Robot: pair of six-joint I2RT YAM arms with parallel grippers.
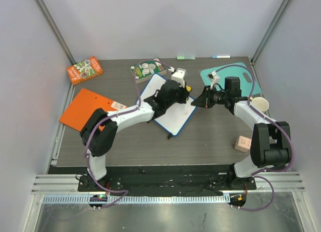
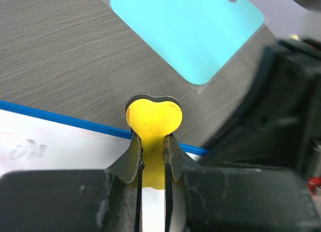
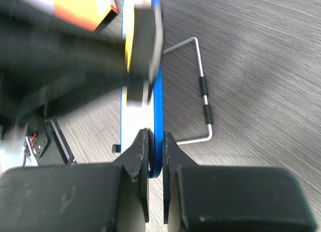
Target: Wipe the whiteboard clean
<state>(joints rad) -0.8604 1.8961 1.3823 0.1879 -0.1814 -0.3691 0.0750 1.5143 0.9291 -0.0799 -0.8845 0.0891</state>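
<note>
- The left tool (image 2: 153, 141) is clamped on a yellow eraser (image 2: 153, 116), held against the whiteboard (image 1: 178, 116) propped up mid-bench (image 1: 210, 141).
- The right tool (image 3: 154, 141) pinches the whiteboard's blue frame at its right edge.

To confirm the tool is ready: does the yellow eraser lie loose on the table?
No, the left gripper pinches the yellow eraser in its jaws, near the blue edge of the whiteboard.

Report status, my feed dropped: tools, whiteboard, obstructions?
Left tool shut on yellow eraser, at edge of whiteboard. Right tool shut on its blue frame. Faint writing on it. Nothing seen blocking.
</note>
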